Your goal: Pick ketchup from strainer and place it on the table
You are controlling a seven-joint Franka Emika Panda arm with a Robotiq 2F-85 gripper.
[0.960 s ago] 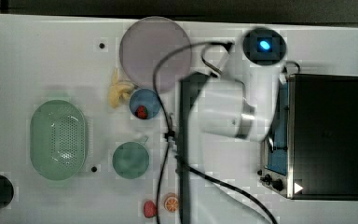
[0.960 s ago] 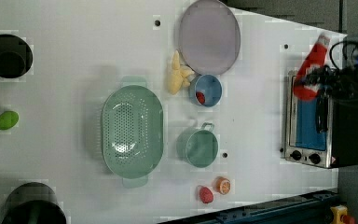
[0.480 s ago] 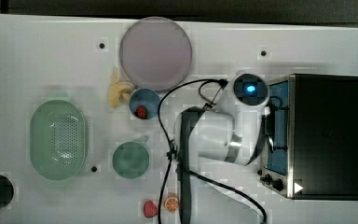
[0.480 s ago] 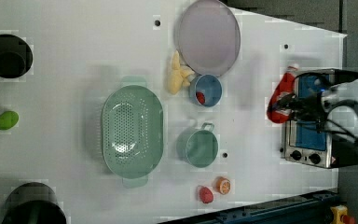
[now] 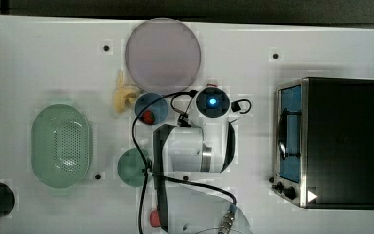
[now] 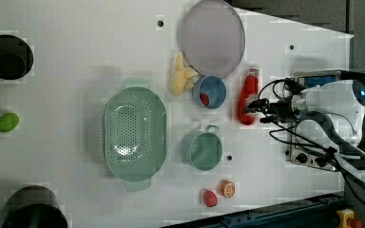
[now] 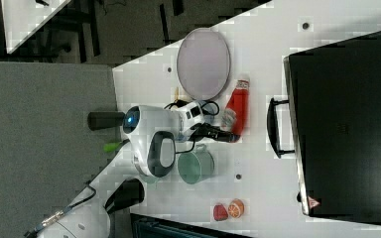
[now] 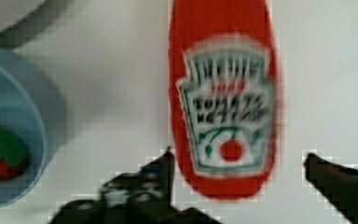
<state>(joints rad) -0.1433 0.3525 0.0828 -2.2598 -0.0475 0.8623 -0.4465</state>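
The ketchup (image 6: 248, 97) is a red bottle with a white cap. It lies flat on the white table (image 6: 76, 71) between the blue bowl and the oven, label up (image 8: 223, 93), cap toward the lilac plate (image 7: 237, 110). My gripper (image 6: 252, 110) is open and straddles the bottle's base; in the wrist view the dark fingertips (image 8: 168, 156) stand apart from the red plastic on both sides. The pale green strainer (image 6: 134, 133) holds nothing and sits far off toward the left view's left (image 5: 61, 145).
A blue bowl (image 6: 209, 91) with a strawberry lies right beside the ketchup. Near it are a lilac plate (image 6: 212, 37), a green cup (image 6: 201, 149) and yellow fruit (image 6: 180, 80). A black toaster oven (image 5: 338, 141) stands behind the arm. Small fruits (image 6: 218, 194) lie by the edge.
The arm carried the ketchup from above the oven across to the table beside the blue bowl and lowered it. The fingers, shut on the bottle before, now stand apart.
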